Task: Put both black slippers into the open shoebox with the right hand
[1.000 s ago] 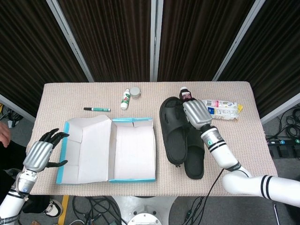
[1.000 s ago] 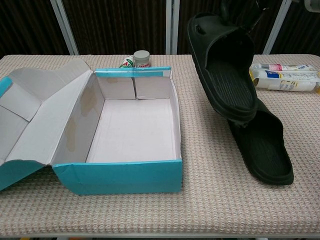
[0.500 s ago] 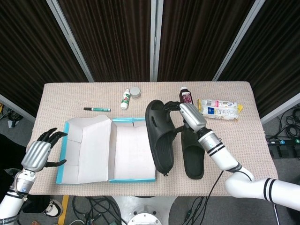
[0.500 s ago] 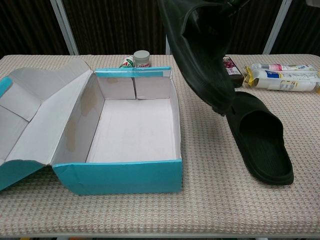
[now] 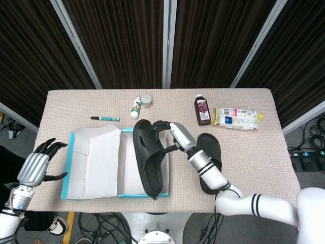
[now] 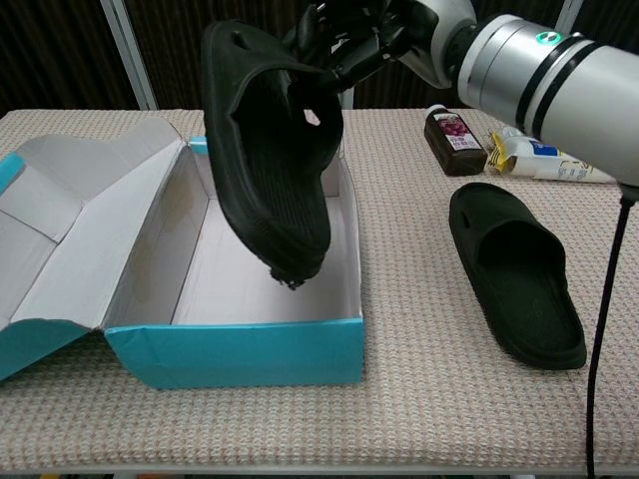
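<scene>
Black slipper, no legible branding

Right hand: silver back plate, black fingers; behind it a silver wrist showing black bands, then white forearm. Left hand: likewise silver-backed, black fingers, white forearm behind

One black slipper hangs heel-down over the open shoebox, a teal carton with a white inside and its lid folded out flat. The other slipper lies sole-down on the tabletop, just beside the box.
</scene>
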{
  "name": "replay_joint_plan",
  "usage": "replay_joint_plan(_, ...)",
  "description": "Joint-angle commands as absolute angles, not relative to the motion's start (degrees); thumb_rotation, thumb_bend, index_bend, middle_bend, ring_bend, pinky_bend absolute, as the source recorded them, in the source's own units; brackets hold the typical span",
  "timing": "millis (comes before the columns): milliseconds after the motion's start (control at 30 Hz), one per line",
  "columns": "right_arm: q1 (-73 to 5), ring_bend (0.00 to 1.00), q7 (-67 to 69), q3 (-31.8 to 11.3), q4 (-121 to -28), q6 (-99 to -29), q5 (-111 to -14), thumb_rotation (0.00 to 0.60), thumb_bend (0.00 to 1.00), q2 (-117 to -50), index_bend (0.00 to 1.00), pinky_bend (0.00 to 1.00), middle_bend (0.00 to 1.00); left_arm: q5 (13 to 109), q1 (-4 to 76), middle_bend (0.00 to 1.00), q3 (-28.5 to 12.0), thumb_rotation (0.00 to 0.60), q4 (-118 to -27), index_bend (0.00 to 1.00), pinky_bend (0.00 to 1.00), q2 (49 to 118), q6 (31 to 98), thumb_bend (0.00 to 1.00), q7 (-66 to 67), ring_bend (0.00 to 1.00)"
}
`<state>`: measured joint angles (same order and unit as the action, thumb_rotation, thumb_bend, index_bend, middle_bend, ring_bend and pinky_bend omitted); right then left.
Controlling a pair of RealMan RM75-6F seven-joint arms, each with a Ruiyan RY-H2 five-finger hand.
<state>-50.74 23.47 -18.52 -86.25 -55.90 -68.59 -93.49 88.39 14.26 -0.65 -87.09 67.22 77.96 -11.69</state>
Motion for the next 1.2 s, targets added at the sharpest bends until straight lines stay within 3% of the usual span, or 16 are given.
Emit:
replay_joint_plan(33, -52.3, 0.34, 27.0, -19.4, -79.0, -57.6, -70.6, 0.6, 0.08, -100.2, 0.63, 0.35, 0.5, 88.5, 14.0, 0.21, -0.6, 0.6, -86.1, 0.21, 0.18, 67.1, 78.4, 0.0, -12.7, 0.09)
replay_joint_plan(433, -56.8, 0.34, 39.8, -20.3, -63.0, -54.0, -75.1, 0.6, 0.08, -110.4, 0.63, 0.35, 0.5, 88.2, 13.5, 0.21, -1.1, 0.6, -84.1, 0.21, 0.18, 67.2, 79.3, 0.0, -13.5, 0.09)
replay_joint_plan(1200, -59.3, 0.34, 43.0, -19.9, -53.6, -54.7, -78.4, 0.6, 0.08, -117.4, 0.62, 0.35, 0.5, 88.7, 12.7, 0.21, -1.0, 0.6, -80.9, 0.21, 0.18, 68.4, 80.3, 0.0, -14.8, 0.09)
